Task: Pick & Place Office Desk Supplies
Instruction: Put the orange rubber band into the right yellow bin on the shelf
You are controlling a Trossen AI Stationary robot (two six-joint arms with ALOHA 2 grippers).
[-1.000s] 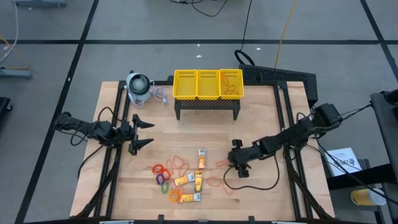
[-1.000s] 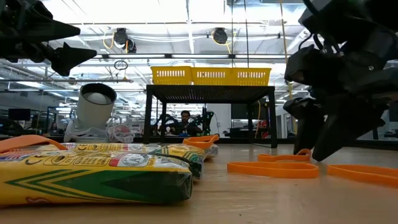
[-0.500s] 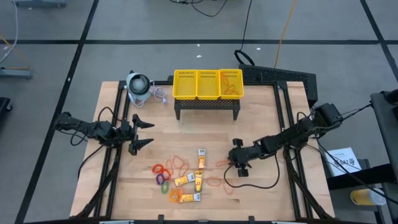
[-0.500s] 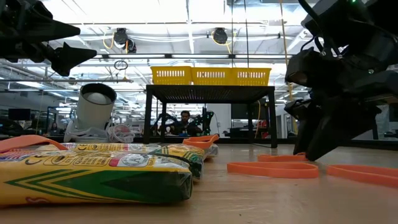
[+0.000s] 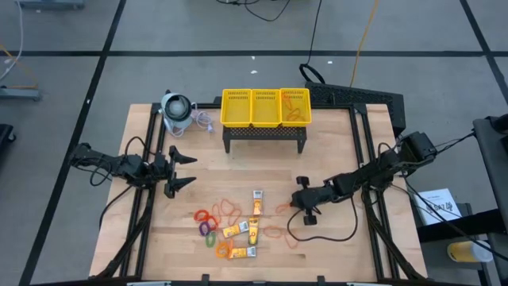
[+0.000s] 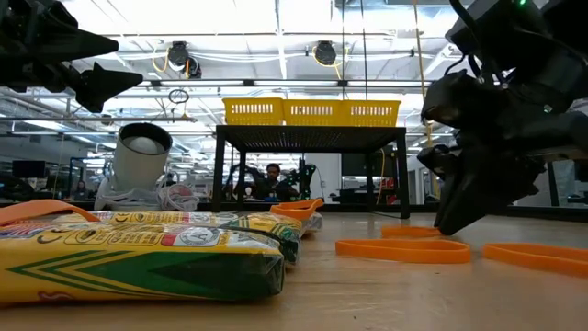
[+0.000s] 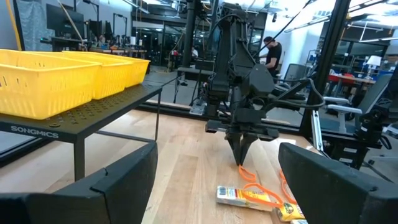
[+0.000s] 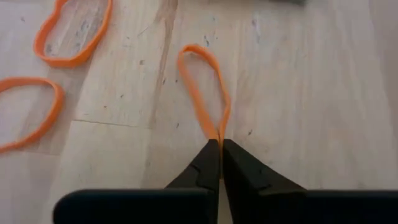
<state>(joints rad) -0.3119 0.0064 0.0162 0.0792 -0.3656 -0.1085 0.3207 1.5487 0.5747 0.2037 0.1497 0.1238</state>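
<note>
Rubber band (image 8: 202, 93) is pinched in the right claw (image 8: 219, 149) mid-bench, ready to lift; left claw (image 5: 181, 171) waits wide open.

Yellow basket (image 5: 266, 108); corded round device (image 5: 176, 112)

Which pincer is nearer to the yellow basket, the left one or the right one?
Left, though only slightly. The left pincer waits open, off the yellow basket's left front corner. The right pincer is farther forward on the table, shut on an orange rubber band.
</note>
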